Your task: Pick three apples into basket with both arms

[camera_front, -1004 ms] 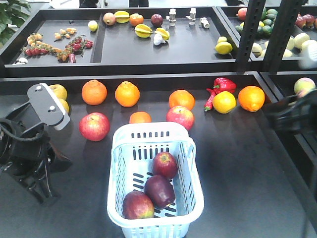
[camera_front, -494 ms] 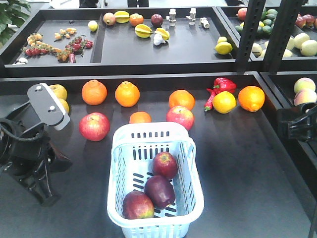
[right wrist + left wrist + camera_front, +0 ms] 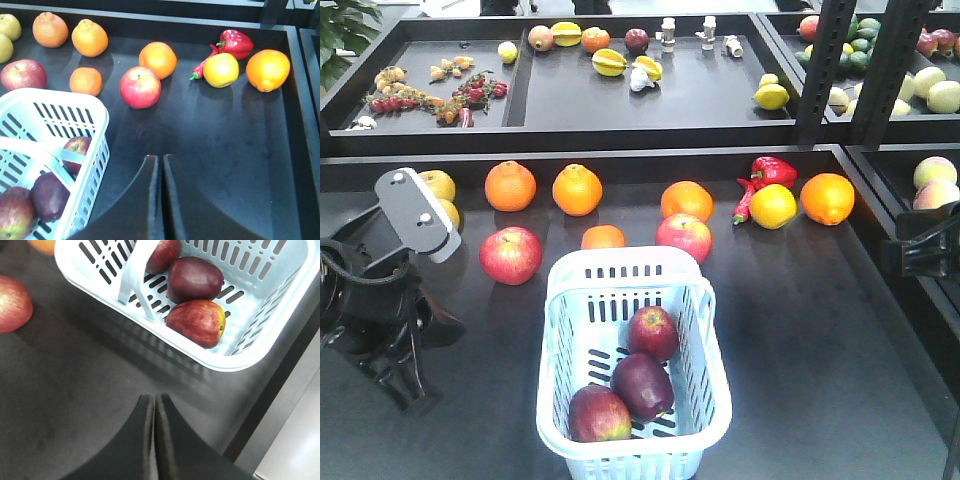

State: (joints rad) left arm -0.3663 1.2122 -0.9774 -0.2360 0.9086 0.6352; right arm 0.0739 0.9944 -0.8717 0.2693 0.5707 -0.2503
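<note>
Both pincers are pressed together and carry nothing: the left gripper hangs over bare dark tabletop just beside the basket, and the right gripper is poised over the table to the basket's right. Inside the pale blue-white slotted basket, at the table's front centre, lie three apples in a row: a deep red one nearest the back, the dark maroon apple in the middle, and a red apple with a yellowish patch at the front. Compared with a second ago, the right gripper has closed at the table's right edge, while the left arm and the fruit are unchanged. Two larger pinkish-red apples and several oranges stay outside. No brand names or writing can be read.
</note>
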